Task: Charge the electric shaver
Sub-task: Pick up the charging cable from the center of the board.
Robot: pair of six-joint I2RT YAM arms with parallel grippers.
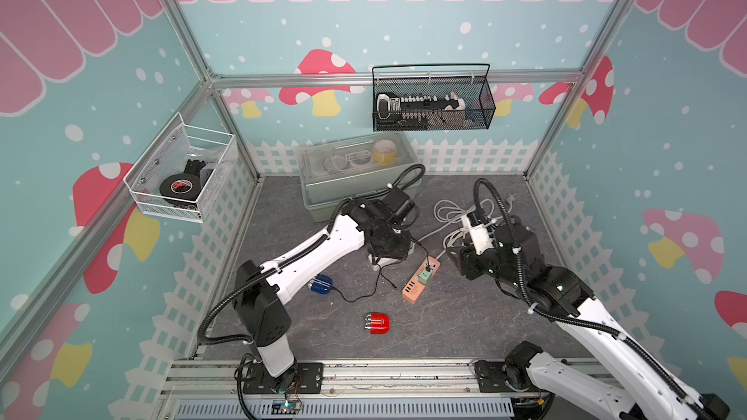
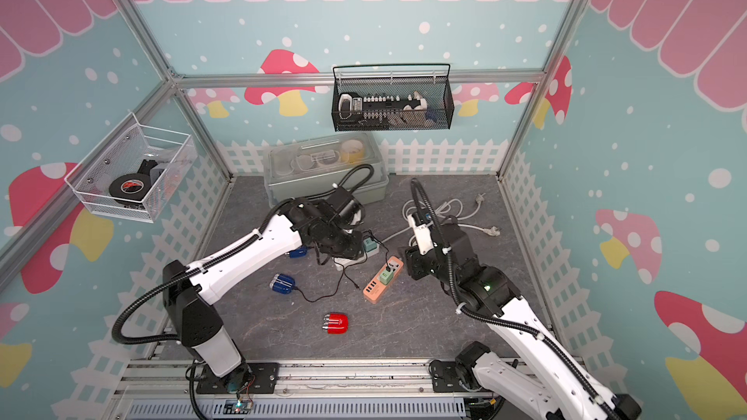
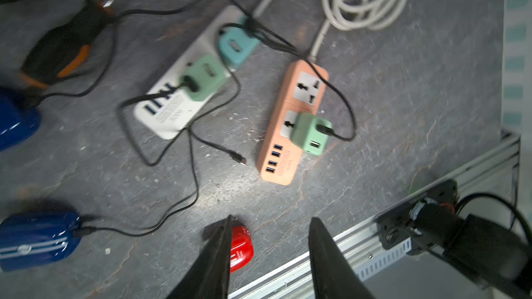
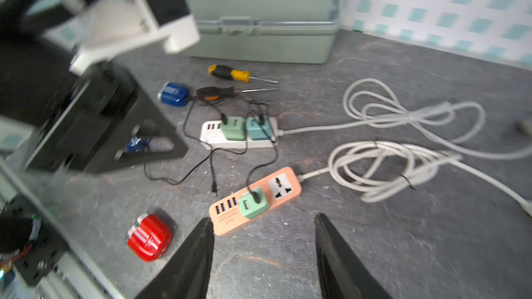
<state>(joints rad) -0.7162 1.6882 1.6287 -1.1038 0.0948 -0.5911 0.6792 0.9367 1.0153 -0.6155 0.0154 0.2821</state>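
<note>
I see the small, glossy red plastic electric shaver lying on its side on the grey stone-patterned tabletop, clear of every cable, with nothing plugged into it. The loose plug end of a thin black charging cable lies bare on the tabletop just beside the salmon-orange plastic power strip, which carries a mint-green cube adapter. A dark blue glossy shaver nearby already has a cable in it.

On the left gripper the jaws stand spread with nothing between them, and the red shaver shows just behind one. On the right gripper the jaws are likewise apart and empty, above the tabletop near the orange strip.

By my reckoning the task is barely begun. I have yet to pick up the shaver or the free plug, bring them together and seat the plug.
</note>
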